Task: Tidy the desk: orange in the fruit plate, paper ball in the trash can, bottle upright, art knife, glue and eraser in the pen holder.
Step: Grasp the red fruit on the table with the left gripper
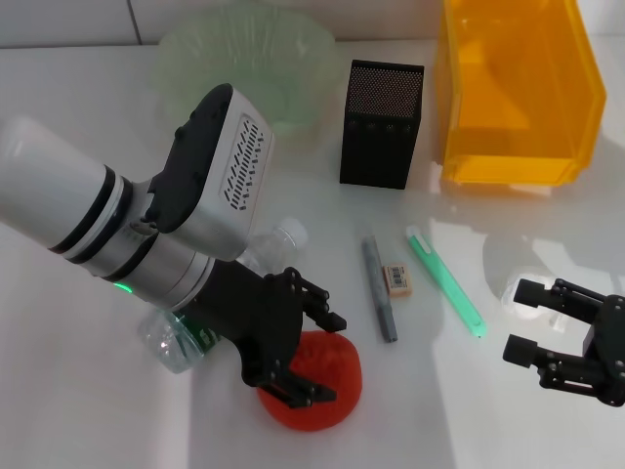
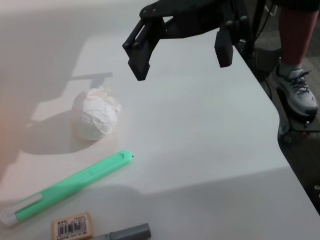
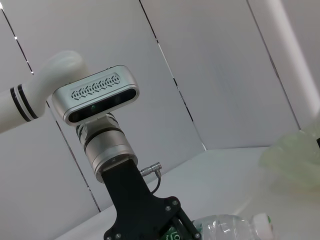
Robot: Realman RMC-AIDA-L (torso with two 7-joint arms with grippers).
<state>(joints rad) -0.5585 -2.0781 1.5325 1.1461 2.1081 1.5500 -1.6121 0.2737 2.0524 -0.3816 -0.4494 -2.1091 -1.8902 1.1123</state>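
While the left gripper straddles the orange, jaws spread, a skewed squeeze could roll it into the bottle. Right gripper waits, fingers apart.

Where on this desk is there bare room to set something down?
Bare patches: the near strip between the orange and the right gripper, and the far-left corner beside the fruit plate. Crowded: the middle, where eraser and both slim sticks lie, and around the left gripper by the bottle.
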